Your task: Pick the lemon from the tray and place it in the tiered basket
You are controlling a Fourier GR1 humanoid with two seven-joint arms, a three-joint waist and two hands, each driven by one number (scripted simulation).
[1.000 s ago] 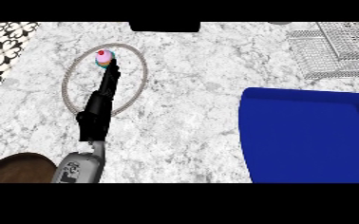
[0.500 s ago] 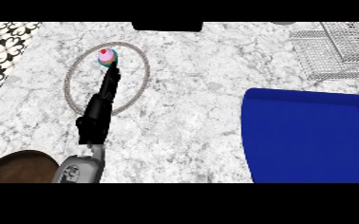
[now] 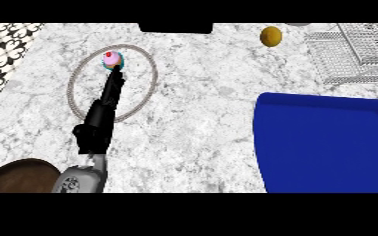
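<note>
A yellow-brown lemon (image 3: 272,36) lies on the marble counter near the far edge, just left of the wire tiered basket (image 3: 345,55) at the top right. The blue tray (image 3: 317,140) fills the lower right, and nothing shows on its visible part. My left hand (image 3: 98,125) comes in from the lower left. It is open, and its straight fingers (image 3: 114,82) reach up to a small pink-topped cupcake (image 3: 113,60). The cupcake sits at the far side of a clear round plate (image 3: 148,87). My right hand is out of view.
A dark brown round object (image 3: 26,172) sits at the lower left corner beside my forearm. A black block (image 3: 176,27) stands at the counter's far edge. A black-and-white patterned surface (image 3: 15,45) borders the counter's left side.
The lemon now shows on the counter left of the basket, where none was visible before. My left hand has barely moved and still points at the cupcake.
</note>
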